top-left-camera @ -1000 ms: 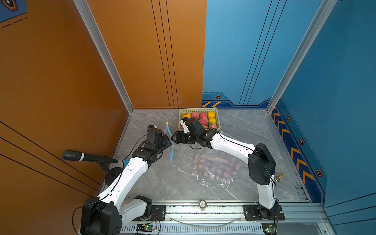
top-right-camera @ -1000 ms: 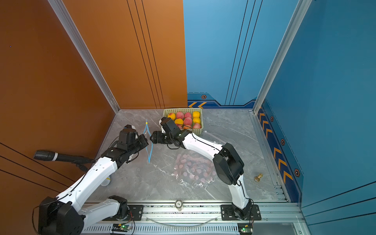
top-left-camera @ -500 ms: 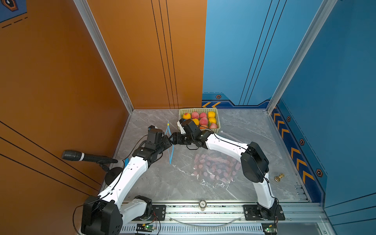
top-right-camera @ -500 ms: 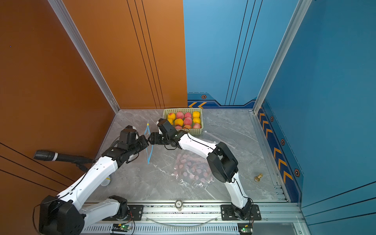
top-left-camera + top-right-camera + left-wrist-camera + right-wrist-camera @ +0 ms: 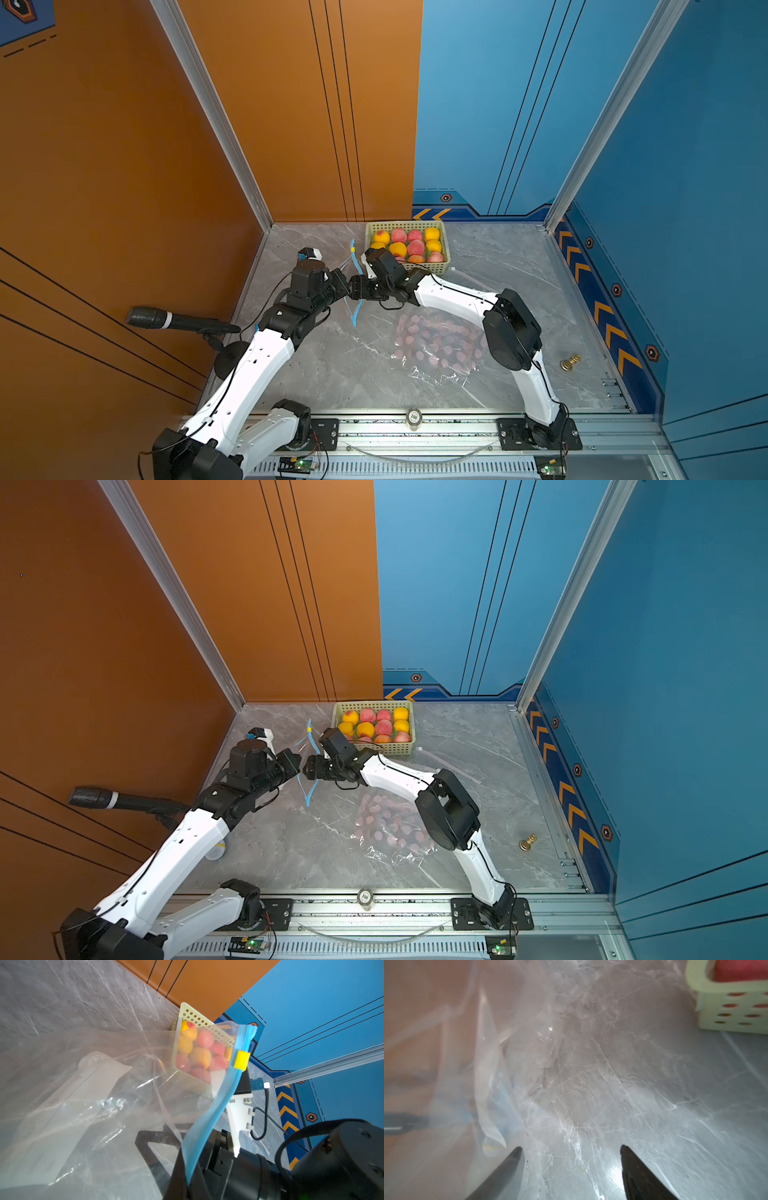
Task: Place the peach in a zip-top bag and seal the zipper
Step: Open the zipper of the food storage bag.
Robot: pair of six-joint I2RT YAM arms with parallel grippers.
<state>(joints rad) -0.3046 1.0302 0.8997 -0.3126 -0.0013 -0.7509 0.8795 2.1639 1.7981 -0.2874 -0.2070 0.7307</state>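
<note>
A black microphone is mounted at the left of both top views, and a small brass piece stands at the right. A pale green perforated plastic basket is set at the centre, against the back wall. All the pink and yellow peaches lie in it. Its near-left corner is hidden by the right wrist.

Pink-spotted clear plastic is spread on the grey marble tabletop under the right arm.

Left of the basket, a clear zip-top bag is held up by its blue zipper strip, which carries a yellow slider. The left gripper is clamped on that strip, its arm stretched from the lower left. The right gripper is aimed at it from the right, fingers spread wide and empty.
</note>
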